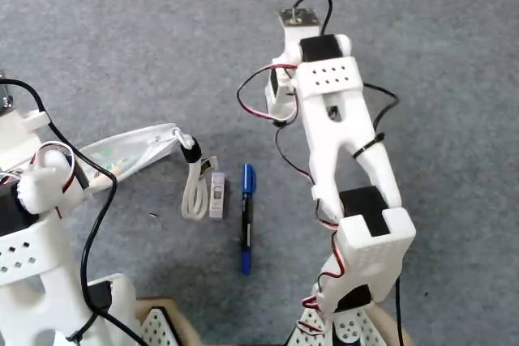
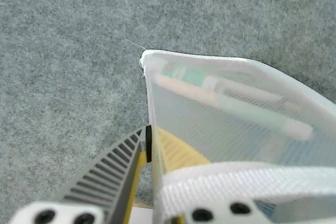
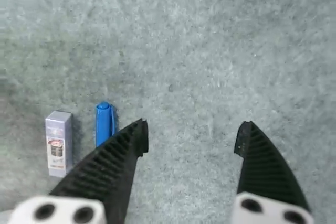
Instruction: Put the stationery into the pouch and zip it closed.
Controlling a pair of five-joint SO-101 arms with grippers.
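The see-through mesh pouch [image 1: 134,148] lies at the left with pens inside it. In the left wrist view the pouch [image 2: 236,114] stands close up, and my left gripper [image 2: 149,153] is shut on its edge. My left gripper [image 1: 85,177] holds the pouch's near end in the high view. A blue pen [image 1: 246,218] and a small grey eraser box [image 1: 216,194] lie on the felt mid-table. My right gripper [image 1: 280,96] hovers open, beyond the pen's far end. Between its fingers [image 3: 191,140] is bare felt; the blue pen [image 3: 104,121] and eraser box [image 3: 58,142] lie off to one side.
A coiled white cable with a black tie lies by the pouch's end, beside the eraser box. Grey felt [image 1: 422,54] covers the table. The two arm bases stand at the near edge.
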